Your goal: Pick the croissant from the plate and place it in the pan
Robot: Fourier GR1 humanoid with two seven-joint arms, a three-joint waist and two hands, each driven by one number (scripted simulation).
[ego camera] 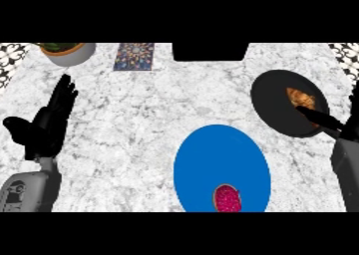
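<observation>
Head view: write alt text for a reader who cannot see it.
A croissant lies in a black pan at the right of a marble counter, with the right hand at the pan's edge. A blue plate near the front holds a pink item; the left hand rests open at the left.

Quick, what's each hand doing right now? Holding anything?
Left hand: open, fingers straight, holding nothing, resting at the view's left.
Right hand: open, empty, beside the pan; the croissant already lies in the pan.

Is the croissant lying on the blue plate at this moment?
No, the croissant lies in the black pan, not on the blue plate.
</observation>
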